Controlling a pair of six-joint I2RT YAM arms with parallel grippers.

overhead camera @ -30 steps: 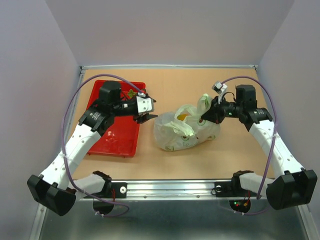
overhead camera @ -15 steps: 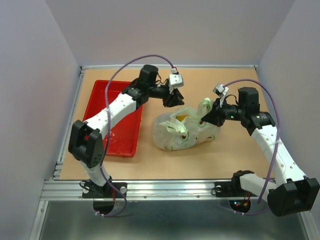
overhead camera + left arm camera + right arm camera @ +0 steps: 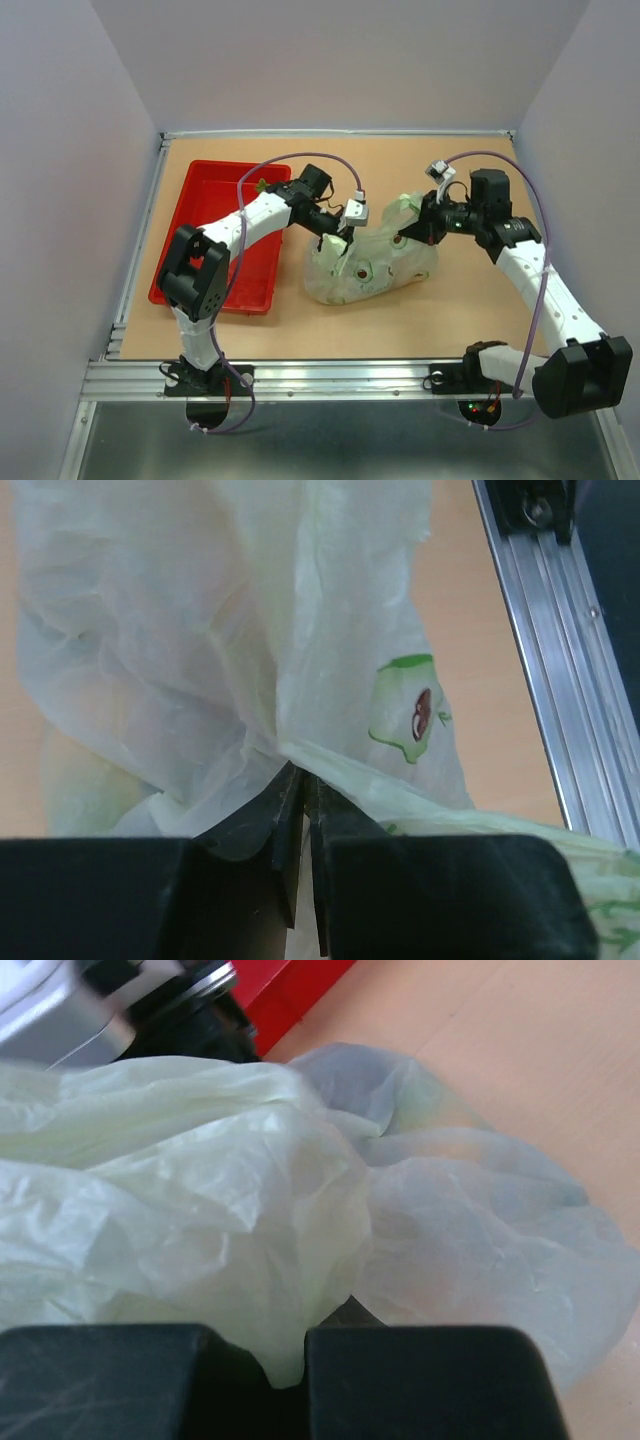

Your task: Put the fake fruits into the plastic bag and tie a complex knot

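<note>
The pale-green plastic bag (image 3: 375,268) lies mid-table, bulging, its mouth gathered upward. My left gripper (image 3: 341,238) is at the bag's upper left edge. In the left wrist view its jaws (image 3: 302,775) are pressed together on a fold of the bag (image 3: 200,630). My right gripper (image 3: 408,230) holds the bag's right handle strip, and in the right wrist view film (image 3: 200,1180) runs down between its shut fingers (image 3: 290,1365). The fake fruits are hidden behind the crinkled film. No knot is in view.
The red tray (image 3: 200,195) sits left of the bag, partly under the left arm, with a small green bit (image 3: 259,185) at its far edge. A metal rail (image 3: 330,375) runs along the near table edge. White walls enclose the table.
My left arm swung from over the red tray to the bag and its jaws closed on the bag's upper left edge. The bag's mouth drew together, hiding the yellow fruit. The right gripper kept its hold.
</note>
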